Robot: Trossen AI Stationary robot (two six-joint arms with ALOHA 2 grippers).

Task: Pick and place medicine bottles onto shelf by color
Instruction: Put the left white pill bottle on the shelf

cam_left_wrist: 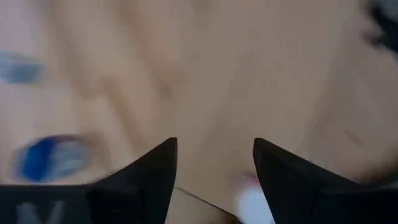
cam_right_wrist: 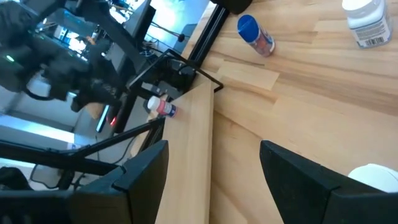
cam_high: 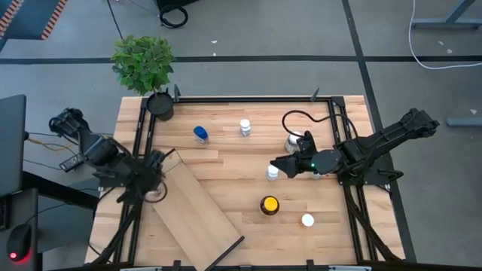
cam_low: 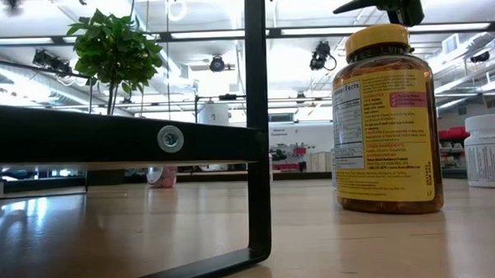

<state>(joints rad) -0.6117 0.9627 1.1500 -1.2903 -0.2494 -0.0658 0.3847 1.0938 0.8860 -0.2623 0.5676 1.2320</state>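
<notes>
- While my right gripper hovers over the middle of the desk with its fingers spread and nothing between them, a white-capped bottle stands just below its tips.
- My left gripper sits at the upper end of the shelf, fingers apart; a pinkish bottle is on the shelf below them, not in their grip.
- Bottles I can count from above: four white-capped ones, including one near the far edge, one near the front, and one partly hidden by my right arm; one blue-capped bottle standing upright; one amber bottle with a yellow cap; plus the pinkish one.
- One shelf, a long flat board of pale plywood on thin black metal legs, set slantwise on the left.
- The desk is slatted wood; the bottles are small smooth round plastic ones, the amber one larger with a printed label.
</notes>
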